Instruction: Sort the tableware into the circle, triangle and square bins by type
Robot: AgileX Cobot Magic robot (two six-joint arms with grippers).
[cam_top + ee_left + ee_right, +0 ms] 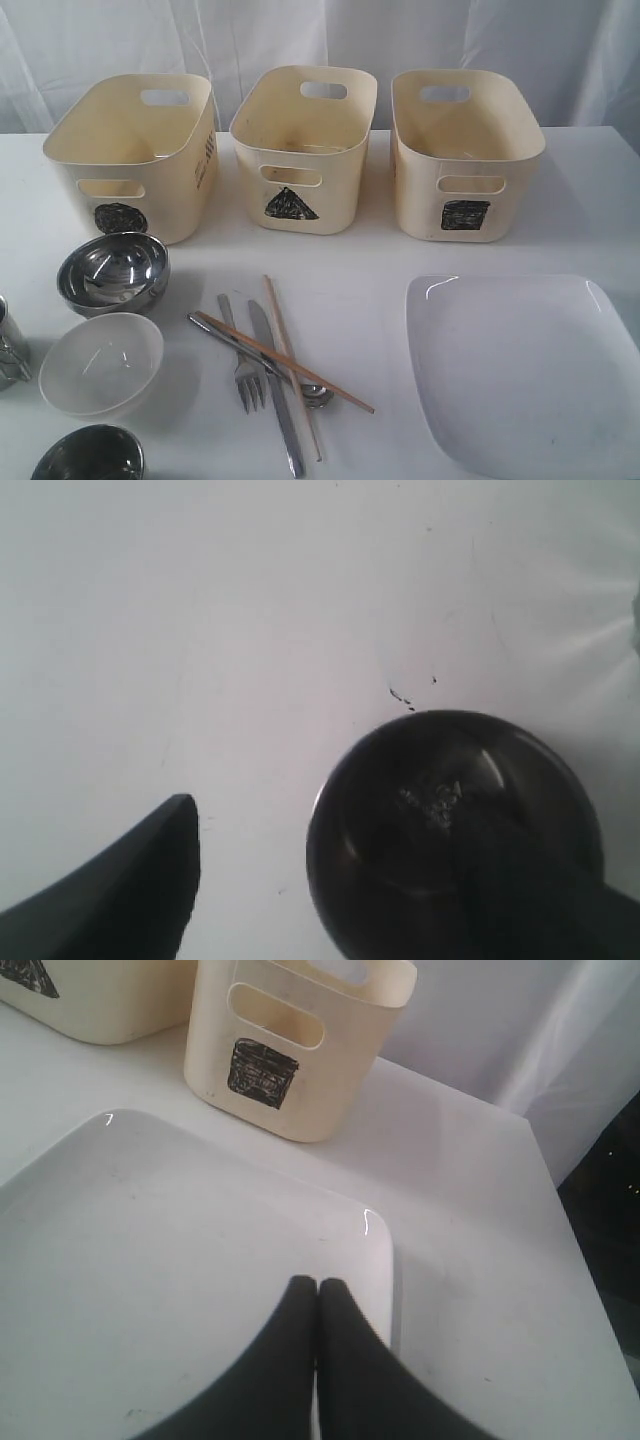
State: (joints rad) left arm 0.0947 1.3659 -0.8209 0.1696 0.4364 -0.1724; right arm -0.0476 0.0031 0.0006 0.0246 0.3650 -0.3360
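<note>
The circle bin (130, 160), triangle bin (300, 150) and square bin (465, 155) stand in a row at the back. In front lie a steel bowl (112, 272), a white bowl (100, 362), another steel bowl (88, 455), a steel cup (8, 340), a fork (243, 375), knife (282, 405), spoon (318, 395), chopsticks (290, 352) and the square plate (530, 370). Neither gripper shows in the exterior view. My left gripper (330, 825) is open astride the rim of a steel vessel (430, 810), one finger (130, 890) outside it. My right gripper (318, 1286) is shut and empty above the plate (150, 1250), near its corner.
The square bin (290, 1050) stands just beyond the plate's corner, with the triangle bin (90, 1000) beside it. White curtains hang behind the table. The table's right edge (575, 1260) runs close to the plate.
</note>
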